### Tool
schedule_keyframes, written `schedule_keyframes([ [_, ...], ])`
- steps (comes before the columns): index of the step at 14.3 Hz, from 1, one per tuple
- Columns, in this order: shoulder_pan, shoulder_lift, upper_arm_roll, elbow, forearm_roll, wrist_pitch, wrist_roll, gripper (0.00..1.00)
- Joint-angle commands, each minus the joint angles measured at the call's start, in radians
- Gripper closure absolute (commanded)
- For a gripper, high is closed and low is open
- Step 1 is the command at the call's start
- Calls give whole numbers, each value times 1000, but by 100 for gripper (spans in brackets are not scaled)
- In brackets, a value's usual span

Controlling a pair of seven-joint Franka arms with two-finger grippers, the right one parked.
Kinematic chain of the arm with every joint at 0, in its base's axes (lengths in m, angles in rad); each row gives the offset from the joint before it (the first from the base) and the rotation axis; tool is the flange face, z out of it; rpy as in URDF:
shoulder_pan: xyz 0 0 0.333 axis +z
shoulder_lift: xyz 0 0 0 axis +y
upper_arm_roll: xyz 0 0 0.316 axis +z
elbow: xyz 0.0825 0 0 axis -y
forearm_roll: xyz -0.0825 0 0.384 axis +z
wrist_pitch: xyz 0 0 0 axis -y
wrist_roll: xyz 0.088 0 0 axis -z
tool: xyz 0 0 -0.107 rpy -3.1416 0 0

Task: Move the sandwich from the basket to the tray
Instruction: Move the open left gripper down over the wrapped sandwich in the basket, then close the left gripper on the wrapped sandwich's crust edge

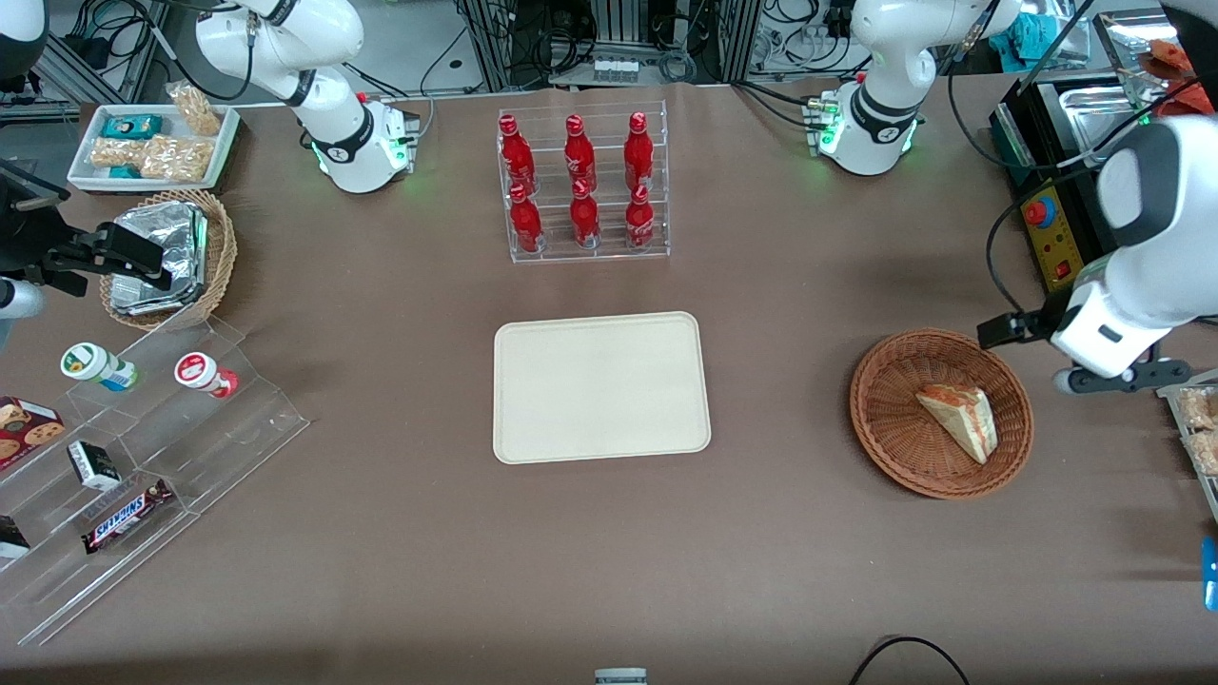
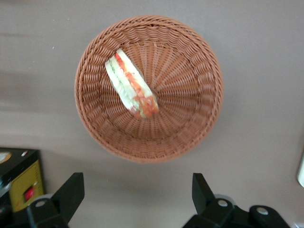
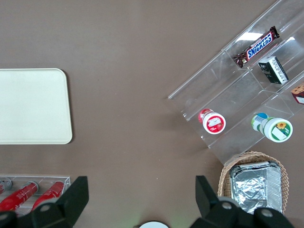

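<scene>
Brown bench (image 1: pixel 381 533), front and wrist views. The sandwich (image 1: pixel 959 420) lies in the wicker basket (image 1: pixel 880 428), long axis diagonal, its narrow tip toward the front camera. The end effector (image 2: pixel 137 190) hovers above the basket, fingers spread, grasping nothing. The cream tray (image 1: pixel 601 387) sits mid-bench, well apart.

A robotics lab set up as a mock snack counter. Two white arms are bolted to a brown-covered table (image 1: pixel 381 571), with cable bundles and equipment racks at its edge farthest from the front camera. The gripper (image 2: pixel 135 199) hovers, fingers spread, above a wicker basket (image 2: pixel 199 95). Well away toward the parked arm's end stand a clear rack of red bottles (image 1: pixel 582 181) and acrylic steps (image 1: pixel 143 476) with candy bars.
</scene>
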Motion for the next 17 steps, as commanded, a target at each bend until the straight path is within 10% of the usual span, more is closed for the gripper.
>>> schedule_keyframes([
  [1,9,-2,3,-115,12,162,8,0],
  [7,7,76,46,-215,8,440,-87,0],
  [17,-2,232,46,-238,5,669,-748,0],
])
